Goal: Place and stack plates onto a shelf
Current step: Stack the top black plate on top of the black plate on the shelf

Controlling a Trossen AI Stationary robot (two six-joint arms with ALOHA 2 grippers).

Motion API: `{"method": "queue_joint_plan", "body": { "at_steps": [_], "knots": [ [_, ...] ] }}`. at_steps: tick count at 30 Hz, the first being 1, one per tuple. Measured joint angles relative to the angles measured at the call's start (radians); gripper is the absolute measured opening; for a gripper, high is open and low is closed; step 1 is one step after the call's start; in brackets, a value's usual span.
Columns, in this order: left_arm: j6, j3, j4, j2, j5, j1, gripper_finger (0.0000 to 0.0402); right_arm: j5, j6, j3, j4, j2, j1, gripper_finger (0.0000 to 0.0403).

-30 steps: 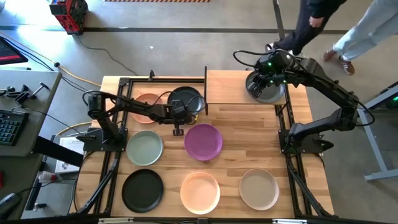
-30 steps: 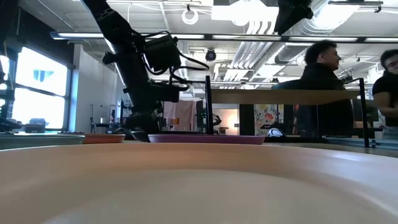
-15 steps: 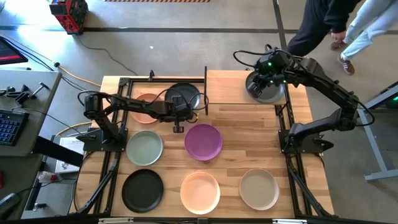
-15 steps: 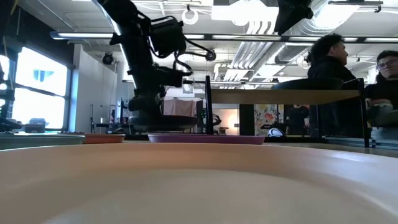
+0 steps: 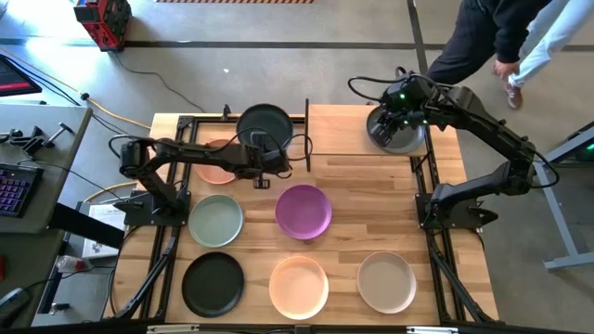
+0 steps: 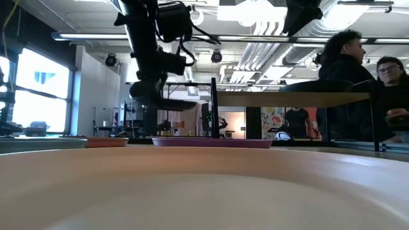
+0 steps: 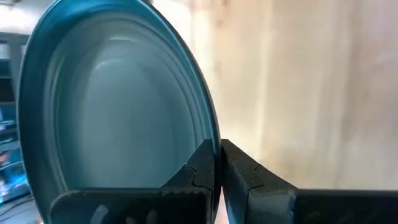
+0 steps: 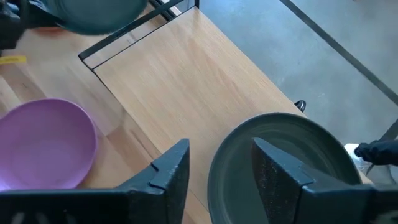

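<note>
Black plate [image 5: 264, 126] higher, nearer shelf [image 5: 362, 130], pinched by left end effector [image 5: 261, 165]; right end effector [image 5: 394, 119] spread.

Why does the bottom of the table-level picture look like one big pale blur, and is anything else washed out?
Low view: a peach-pink plate sits right against the lens, out of focus, filling the lower half. Left wrist view: the dark plate in the left hand looks bluish, and the wood behind it is blurred and overbright.
</note>
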Motion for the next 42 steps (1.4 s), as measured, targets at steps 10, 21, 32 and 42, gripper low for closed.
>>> {"method": "queue_joint_plan", "body": {
  "at_steps": [10, 21, 32, 42],
  "knots": [
    [0.113, 0.023, -0.061, -0.164, -0.103, -0.028, 0.0001, 0.002, 0.112, 0.0, 0.036, 0.0, 0.0, 0.0167],
    [0.472, 0.024, 0.061, -0.303, -0.214, -0.082, 0.0001, 0.0, 0.187, 0.0, 0.104, 0.0, 0.0, 0.0167],
    [0.854, 0.024, 0.359, -0.29, -0.228, -0.114, 0.0001, -0.004, 0.124, 0.0, 0.317, 0.0, 0.0, 0.0167],
    [0.973, 0.024, 0.396, -0.285, -0.241, -0.113, 0.0001, -0.013, 0.055, 0.0, 0.511, 0.021, 0.001, 0.0167]
  ]
}}
